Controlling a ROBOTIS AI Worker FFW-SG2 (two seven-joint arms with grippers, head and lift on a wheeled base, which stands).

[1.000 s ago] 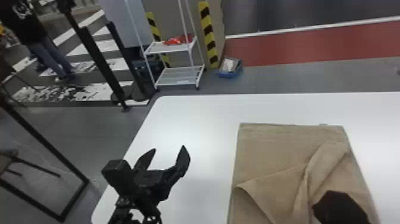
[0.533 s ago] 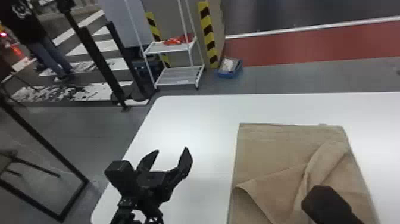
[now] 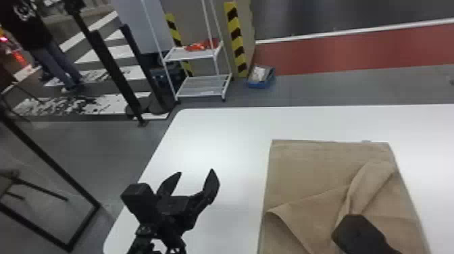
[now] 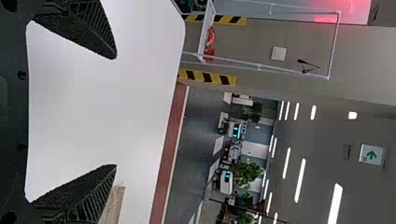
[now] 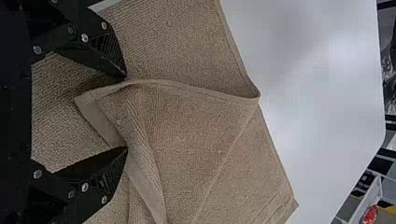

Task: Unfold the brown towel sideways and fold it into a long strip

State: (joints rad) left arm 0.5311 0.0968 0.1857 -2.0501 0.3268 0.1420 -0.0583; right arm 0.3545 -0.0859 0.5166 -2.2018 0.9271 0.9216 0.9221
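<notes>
The brown towel (image 3: pixel 304 175) lies on the right part of the white table, its near layer folded back and rumpled, with a raised crease. Over its near part is my right gripper (image 3: pixel 359 233), seen from above. In the right wrist view that gripper (image 5: pixel 127 112) stands open, its fingers on either side of a loose corner of the towel (image 5: pixel 187 121). My left gripper (image 3: pixel 194 184) is parked open above the table left of the towel, holding nothing. The left wrist view has the same gripper (image 4: pixel 116 112) open over bare table, with a towel edge (image 4: pixel 112 205) beside one finger.
The white table (image 3: pixel 216 135) extends left of the towel and beyond its far edge. On the floor behind stand a white shelf rack (image 3: pixel 202 76) and a blue bin (image 3: pixel 261 78). Black posts are at the left.
My right gripper has moved down over the towel. The left gripper has drifted slightly right. The towel looks unchanged.
</notes>
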